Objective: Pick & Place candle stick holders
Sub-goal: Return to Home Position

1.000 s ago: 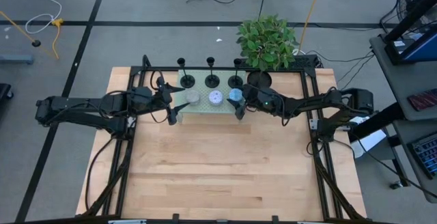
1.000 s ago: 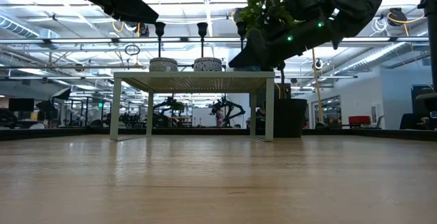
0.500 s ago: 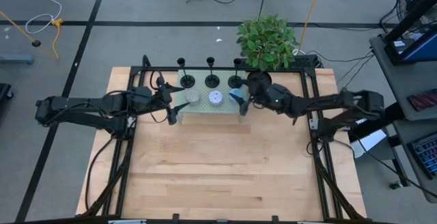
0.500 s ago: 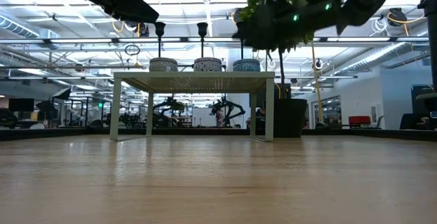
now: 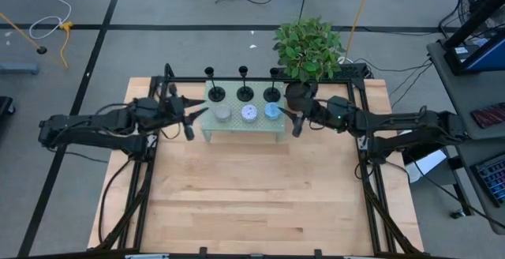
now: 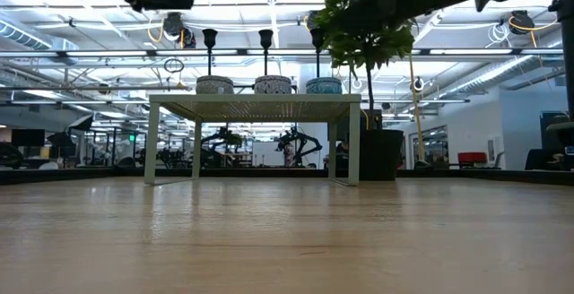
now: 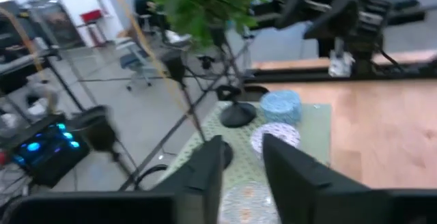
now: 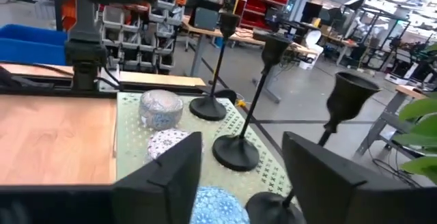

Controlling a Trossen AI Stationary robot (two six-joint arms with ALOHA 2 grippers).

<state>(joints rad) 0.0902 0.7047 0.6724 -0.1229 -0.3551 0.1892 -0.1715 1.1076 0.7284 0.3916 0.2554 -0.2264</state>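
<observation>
Three small black candle stick holders (image 5: 215, 93) (image 5: 245, 93) (image 5: 272, 93) stand upright on their disc bases in a row along the far side of a pale green perforated stand (image 5: 237, 126). They also show in the right wrist view (image 8: 235, 152) and the low view (image 6: 265, 52). In front of them sit three round candles: grey (image 5: 223, 113), white (image 5: 249, 114) and blue (image 5: 273, 110). My left gripper (image 5: 193, 117) (image 7: 242, 173) is open and empty at the stand's left end. My right gripper (image 5: 293, 121) (image 8: 242, 176) is open and empty at its right end.
A leafy green plant (image 5: 308, 50) in a black pot (image 5: 300, 93) stands just right of the stand, close to my right gripper. A black frame (image 5: 355, 144) runs round the wooden table. The near half of the table (image 5: 252, 204) is bare wood.
My right gripper has drawn back from the blue candle toward the table's right edge and risen; the candle stays on the stand. My left gripper has drawn back a little toward the table's left edge.
</observation>
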